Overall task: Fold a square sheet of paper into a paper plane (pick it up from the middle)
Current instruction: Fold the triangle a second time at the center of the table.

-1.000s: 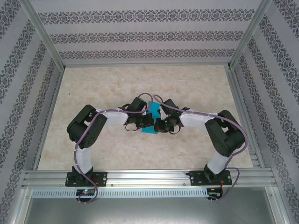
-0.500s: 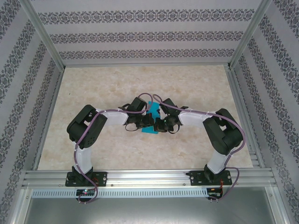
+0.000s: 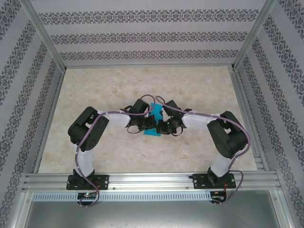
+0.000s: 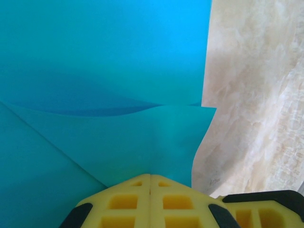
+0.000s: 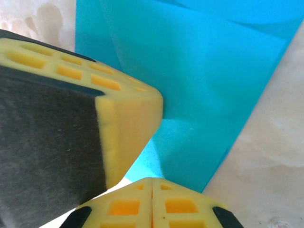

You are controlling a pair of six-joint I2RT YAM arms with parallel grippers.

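The cyan-blue square sheet of paper lies mid-table, partly folded, between my two grippers. The left wrist view shows folded flaps and a diagonal crease in the sheet. My left gripper is shut, its tip set against the paper near its right edge. My right gripper is also shut, its tip at a pale corner of the sheet. Just left of that tip, one of the left gripper's fingers touches the paper. From above, the left gripper and right gripper nearly meet and hide the paper's middle.
The marble-patterned tabletop is ringed by patterned walls and an aluminium frame at the near edge. Both arms bend inward from their bases. Bare table lies right of the paper.
The right arm's wrist has shifted slightly toward the paper. The left arm and the sheet have stayed in place.
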